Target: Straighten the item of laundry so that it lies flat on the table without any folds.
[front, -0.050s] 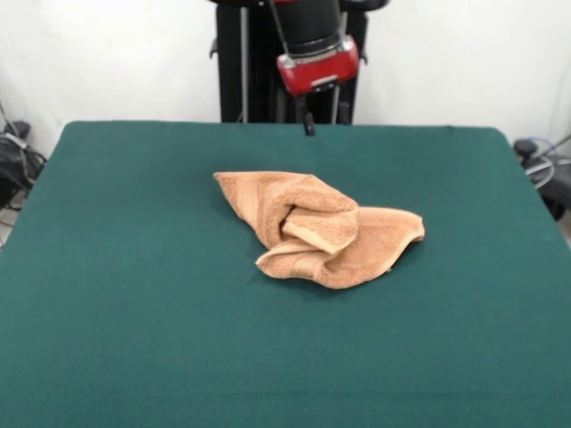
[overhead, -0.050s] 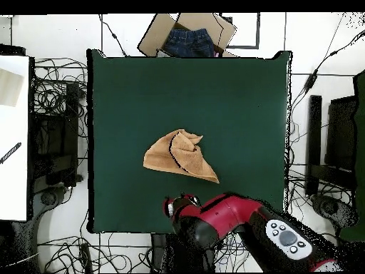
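Observation:
The item of laundry, a light orange-tan towel, lies crumpled near the middle of the dark green table. One corner points to the left, another to the right, and a thick fold is rolled over its centre. In the overhead view the towel forms a rumpled wedge on the table. My gripper hangs above the far edge of the table, well behind the towel and not touching it. From overhead, the gripper sits at the bottom table edge, below the towel. It holds nothing that I can see.
A cardboard box with blue jeans sits beyond the top table edge in the overhead view. Cables and black equipment surround the table, and a white surface stands at the left.

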Robot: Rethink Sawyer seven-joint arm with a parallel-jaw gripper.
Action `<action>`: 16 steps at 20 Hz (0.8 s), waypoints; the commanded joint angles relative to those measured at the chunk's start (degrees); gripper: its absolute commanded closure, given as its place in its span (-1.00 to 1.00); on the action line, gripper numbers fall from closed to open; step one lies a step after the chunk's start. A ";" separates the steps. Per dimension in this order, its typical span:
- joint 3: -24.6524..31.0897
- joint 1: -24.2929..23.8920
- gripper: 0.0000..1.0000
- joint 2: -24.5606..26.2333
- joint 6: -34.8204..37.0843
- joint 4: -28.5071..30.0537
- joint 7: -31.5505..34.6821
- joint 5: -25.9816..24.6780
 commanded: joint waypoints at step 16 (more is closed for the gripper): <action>-21.90 27.37 -1.00 -2.50 -13.41 -0.36 12.28 8.42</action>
